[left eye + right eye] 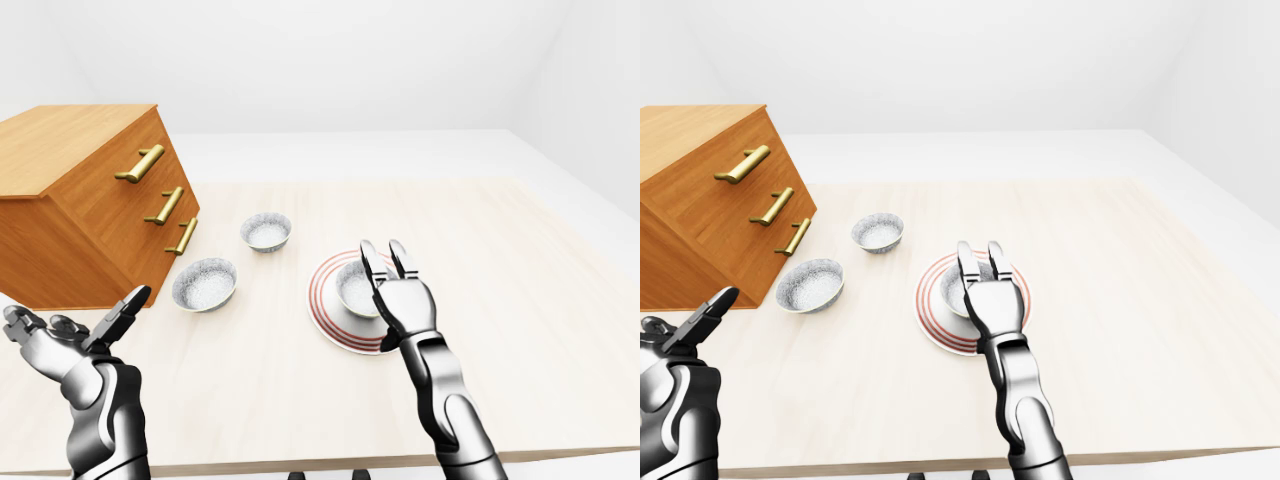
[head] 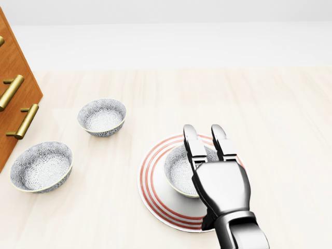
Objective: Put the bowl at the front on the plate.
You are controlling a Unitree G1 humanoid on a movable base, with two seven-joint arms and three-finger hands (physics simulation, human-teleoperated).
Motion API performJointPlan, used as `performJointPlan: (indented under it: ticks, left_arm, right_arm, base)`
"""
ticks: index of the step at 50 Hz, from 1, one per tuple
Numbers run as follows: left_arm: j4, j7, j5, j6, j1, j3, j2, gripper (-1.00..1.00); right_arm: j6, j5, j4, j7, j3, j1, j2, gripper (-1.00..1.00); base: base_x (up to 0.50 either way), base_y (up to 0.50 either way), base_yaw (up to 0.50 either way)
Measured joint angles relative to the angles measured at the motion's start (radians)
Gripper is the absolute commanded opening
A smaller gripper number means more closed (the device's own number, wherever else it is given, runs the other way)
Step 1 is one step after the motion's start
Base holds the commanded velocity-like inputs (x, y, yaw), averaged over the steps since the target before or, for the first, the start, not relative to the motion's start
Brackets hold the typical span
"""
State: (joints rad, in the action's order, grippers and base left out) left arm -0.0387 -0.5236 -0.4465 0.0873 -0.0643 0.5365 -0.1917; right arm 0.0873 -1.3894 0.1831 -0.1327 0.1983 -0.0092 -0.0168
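A patterned grey bowl [image 2: 180,170] sits upright in the middle of the red-ringed white plate [image 2: 147,182], low in the head view. My right hand [image 2: 204,136] is just to the bowl's right and above it. It is open, its fingers [image 2: 191,141] stretched straight over the bowl's right rim and holding nothing. The palm hides the bowl's right side and part of the plate. My left hand [image 1: 75,320] hangs open and empty at the lower left of the left-eye view, far from the plate.
Two more patterned bowls stand on the pale wooden table [image 2: 280,119] to the plate's left, one [image 2: 101,116] higher up, the other [image 2: 41,166] near the left edge. A wooden drawer chest [image 1: 90,200] with brass handles occupies the table's left side.
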Motion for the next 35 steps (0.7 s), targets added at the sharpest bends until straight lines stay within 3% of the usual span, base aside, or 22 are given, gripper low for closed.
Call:
performJointPlan:
  ticks: [10,35]
  left_arm:
    - [-0.018,0.000,-0.001,0.000,0.005,0.004,0.001,1.00]
    - [0.021,0.000,0.011,0.000,-0.006,-0.005,-0.003,1.00]
  right_arm:
    - [0.000,-0.061,0.117,-0.092,0.019,-0.001,0.015,1.00]
    - [-0.008,-0.321,0.471,-0.528,0.076,-0.210,0.157,1.00]
  base:
    - [0.00,0.00,0.00]
    - [0.00,0.00,0.00]
